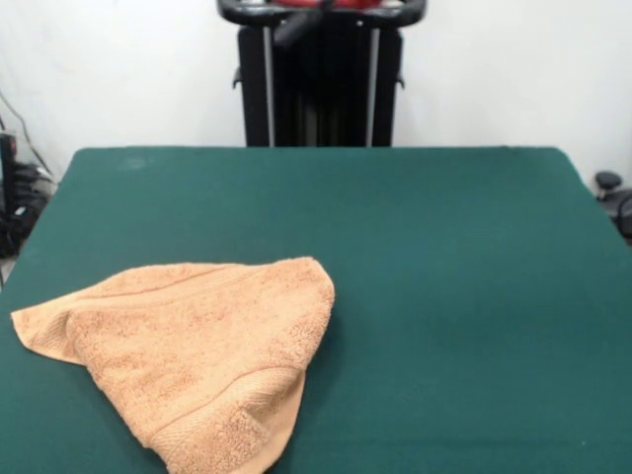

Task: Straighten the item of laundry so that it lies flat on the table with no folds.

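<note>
**Operator:** Where is the towel, and how bad is it?

**Spotter:** Your hand towel (pixel 193 351) lies at about seven o'clock on the green table (pixel 444 276), close to the near edge and running out of the picture at the bottom. It isn't flat. The cloth is doubled over itself into a rough triangle: one corner points to nine o'clock, a rounded fold peaks toward one o'clock, and the ribbed band (pixel 232 410) curls over at six o'clock. I'd judge the band sits on top because that short end has been flipped back onto the body of the towel.

**Operator:** And the gripper?

**Spotter:** It's just in view at the top edge, as a dark shape. The black pedestal (pixel 321 84) shows behind it at twelve o'clock, with a sliver of the arm above it, but I can't tell you whether the fingers are spread or pressed together.

**Operator:** What would you go for first?

**Spotter:** As a judgement only: the flipped banded end at six o'clock looks the likeliest to open out. You have plenty of bare table toward three o'clock to spread into.
</note>
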`<state>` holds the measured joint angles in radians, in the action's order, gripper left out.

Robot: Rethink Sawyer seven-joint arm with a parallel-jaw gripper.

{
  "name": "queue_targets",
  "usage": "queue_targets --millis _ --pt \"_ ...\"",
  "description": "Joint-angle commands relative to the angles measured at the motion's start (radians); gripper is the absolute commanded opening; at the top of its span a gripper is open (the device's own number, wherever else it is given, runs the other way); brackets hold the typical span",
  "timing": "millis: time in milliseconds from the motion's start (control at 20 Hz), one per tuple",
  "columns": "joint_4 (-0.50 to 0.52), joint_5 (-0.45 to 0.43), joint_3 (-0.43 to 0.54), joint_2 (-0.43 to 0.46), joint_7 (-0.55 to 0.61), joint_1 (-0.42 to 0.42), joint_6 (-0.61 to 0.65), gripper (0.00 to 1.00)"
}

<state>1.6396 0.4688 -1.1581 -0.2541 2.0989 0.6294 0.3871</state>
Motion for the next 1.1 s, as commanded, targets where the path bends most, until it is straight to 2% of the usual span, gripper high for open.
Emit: queue_targets --millis 50,200,350,650,850,1100 --pt "0.036 -0.23 0.081 -0.391 -0.17 -0.047 -0.058 1.0" --pt "0.113 -0.34 0.11 -0.461 -0.148 -0.053 -0.135 1.0" --pt "0.15 -0.425 0.141 -0.489 -0.086 -0.069 -0.21 1.0" --pt "0.177 -0.527 0.176 -0.451 0.029 -0.082 -0.281 1.0" --pt "0.207 -0.519 0.204 -0.374 0.132 -0.095 -0.385 1.0" --pt "0.213 -0.489 0.218 -0.344 0.164 -0.096 -0.406 1.0"
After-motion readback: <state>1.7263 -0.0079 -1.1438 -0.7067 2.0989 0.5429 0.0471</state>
